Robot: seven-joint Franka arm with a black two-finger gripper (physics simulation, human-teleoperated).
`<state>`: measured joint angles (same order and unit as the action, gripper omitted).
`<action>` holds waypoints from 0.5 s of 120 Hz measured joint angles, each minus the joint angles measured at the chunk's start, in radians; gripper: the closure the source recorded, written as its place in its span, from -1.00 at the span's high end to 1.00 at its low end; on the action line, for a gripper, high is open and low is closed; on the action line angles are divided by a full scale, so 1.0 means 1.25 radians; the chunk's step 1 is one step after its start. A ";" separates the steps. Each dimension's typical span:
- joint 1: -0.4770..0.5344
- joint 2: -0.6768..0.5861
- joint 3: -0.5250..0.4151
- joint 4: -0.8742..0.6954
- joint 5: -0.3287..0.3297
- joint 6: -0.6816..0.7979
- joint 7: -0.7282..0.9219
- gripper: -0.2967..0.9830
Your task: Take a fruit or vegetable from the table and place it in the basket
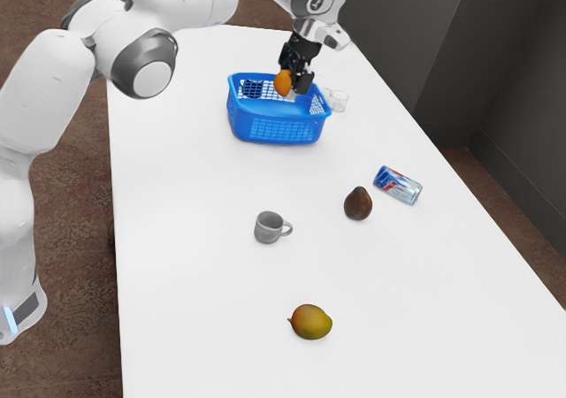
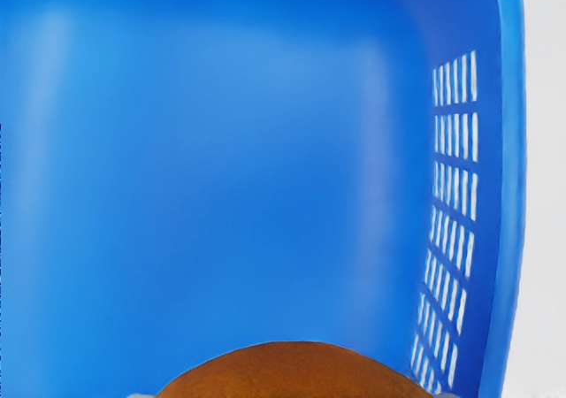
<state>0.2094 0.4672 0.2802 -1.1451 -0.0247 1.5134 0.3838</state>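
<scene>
Over the blue basket [image 1: 278,131] in the exterior view is my gripper [image 1: 291,81], shut on an orange [image 1: 283,83]. The orange hangs at about the height of the basket's rim, near its far side. In the wrist view the orange [image 2: 296,371] bulges at the lower edge, and behind it are the basket's blue floor and its slotted wall [image 2: 489,239]. On the table lie a mango [image 1: 311,322] and a dark brown, pear-shaped fruit [image 1: 358,204].
A grey mug [image 1: 269,227] stands on the white table [image 1: 195,292]. A blue and silver can [image 1: 398,186] lies beside the brown fruit. A clear glass [image 1: 337,101] is close against the basket, on the exterior view's right. Dark walls run along that side.
</scene>
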 joint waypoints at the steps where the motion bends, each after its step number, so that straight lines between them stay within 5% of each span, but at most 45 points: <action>1: 0.001 0.001 0.000 0.000 -0.001 0.000 0.002 -0.01; 38: 0.041 0.022 -0.002 0.001 -0.010 0.042 0.074 -0.01; 60: 0.055 0.022 -0.005 0.001 -0.053 0.050 0.110 0.38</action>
<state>0.2785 0.4945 0.2745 -1.1443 -0.0907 1.5755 0.5218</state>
